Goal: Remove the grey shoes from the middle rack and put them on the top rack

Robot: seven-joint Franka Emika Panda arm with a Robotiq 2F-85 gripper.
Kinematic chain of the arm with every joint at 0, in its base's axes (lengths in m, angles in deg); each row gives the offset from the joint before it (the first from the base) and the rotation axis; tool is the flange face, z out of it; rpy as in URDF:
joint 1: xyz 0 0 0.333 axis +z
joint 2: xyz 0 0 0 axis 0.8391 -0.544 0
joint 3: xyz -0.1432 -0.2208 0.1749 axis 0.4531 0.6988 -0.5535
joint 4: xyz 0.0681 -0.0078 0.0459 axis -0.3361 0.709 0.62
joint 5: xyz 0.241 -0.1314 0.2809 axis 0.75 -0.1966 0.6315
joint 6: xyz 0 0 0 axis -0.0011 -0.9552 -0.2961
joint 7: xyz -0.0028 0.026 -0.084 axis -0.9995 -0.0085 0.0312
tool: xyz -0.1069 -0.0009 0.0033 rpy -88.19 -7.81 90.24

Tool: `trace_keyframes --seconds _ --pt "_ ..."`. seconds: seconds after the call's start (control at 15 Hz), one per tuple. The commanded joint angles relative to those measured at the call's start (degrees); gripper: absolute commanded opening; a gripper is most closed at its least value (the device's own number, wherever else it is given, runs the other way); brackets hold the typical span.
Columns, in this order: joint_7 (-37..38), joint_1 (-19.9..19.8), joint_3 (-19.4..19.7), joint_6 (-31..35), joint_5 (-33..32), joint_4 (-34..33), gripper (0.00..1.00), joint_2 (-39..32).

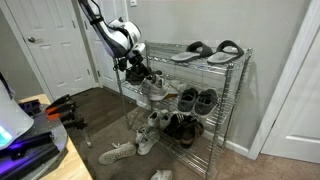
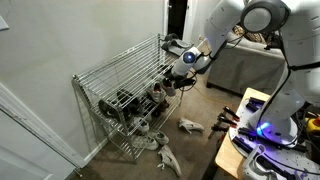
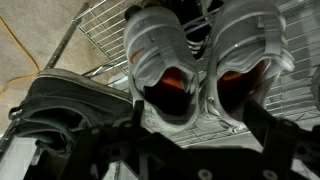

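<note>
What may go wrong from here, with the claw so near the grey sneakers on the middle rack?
1. The open claw faces both grey sneakers, which stand close side by side on the middle rack. Closing may catch both or push one deeper.
2. Slide sandals already lie on the top rack, so a sneaker set there may bump them.
3. A dark shoe sits close beside the claw and may be knocked.
</note>
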Motion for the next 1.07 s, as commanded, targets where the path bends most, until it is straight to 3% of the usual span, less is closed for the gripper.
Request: trace_keyframes --seconds 0.0,0.4,0.8,0.87,1.0 --pt "12.8 3.3 1.8 0.3 -10.2 -5.7 1.00 -3.2" --pt "22.3 4.0 -1.9 -3.2 -22.1 -2.9 1.00 -2.6" --pt "38.4 2.0 -7.4 -12.9 -38.0 -3.6 1.00 -3.4" --pt "33.8 -1.5 -11.1 -15.5 -35.7 -3.3 1.00 -2.7" --pt "33.2 -3.8 -13.7 -18.6 -36.2 -3.5 1.00 -3.0"
